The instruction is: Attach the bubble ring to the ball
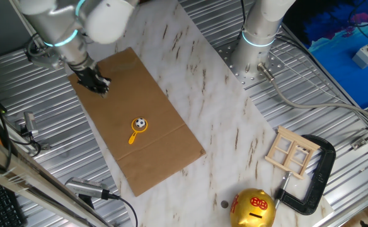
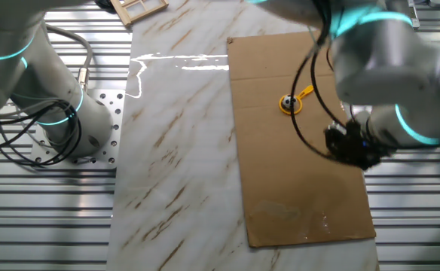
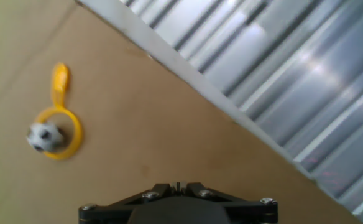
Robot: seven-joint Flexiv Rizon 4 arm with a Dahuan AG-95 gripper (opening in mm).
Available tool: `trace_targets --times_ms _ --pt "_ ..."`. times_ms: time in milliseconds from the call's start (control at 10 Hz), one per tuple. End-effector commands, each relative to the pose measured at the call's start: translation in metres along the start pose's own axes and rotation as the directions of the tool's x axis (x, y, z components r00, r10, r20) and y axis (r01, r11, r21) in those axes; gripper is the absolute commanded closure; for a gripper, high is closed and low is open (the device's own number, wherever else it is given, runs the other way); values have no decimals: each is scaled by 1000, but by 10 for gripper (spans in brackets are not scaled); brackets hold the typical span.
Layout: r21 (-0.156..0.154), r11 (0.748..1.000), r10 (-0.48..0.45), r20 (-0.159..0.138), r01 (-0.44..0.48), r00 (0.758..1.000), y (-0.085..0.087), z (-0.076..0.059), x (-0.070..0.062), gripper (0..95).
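Ball (image 1: 140, 123) inside bubble ring (image 1: 137, 128), pincer (image 1: 97, 82) fully closed

One fixed view is looking down steeply from high above the worktop (image 1: 209, 94), taking in the whole cardboard sheet (image 1: 140, 120) from well back. The other fixed view is facing in from the opposite side, also high, sitting somewhat closer. Hand view is looking along the fingers, hovering near the cardboard's edge. All three are sharing the bubble ring (image 1: 137, 128) circling the ball (image 1: 140, 123).
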State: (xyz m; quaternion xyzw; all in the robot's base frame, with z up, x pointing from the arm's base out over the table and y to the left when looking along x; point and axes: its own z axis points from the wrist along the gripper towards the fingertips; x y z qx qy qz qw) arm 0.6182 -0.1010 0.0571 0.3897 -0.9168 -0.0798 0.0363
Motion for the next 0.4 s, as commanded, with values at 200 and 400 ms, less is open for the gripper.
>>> trace_targets --times_ms 200,400 --pt "8 1000 24 -2 -24 1000 2 -1 1 950" --pt "8 1000 30 -3 -30 1000 2 -1 1 950"
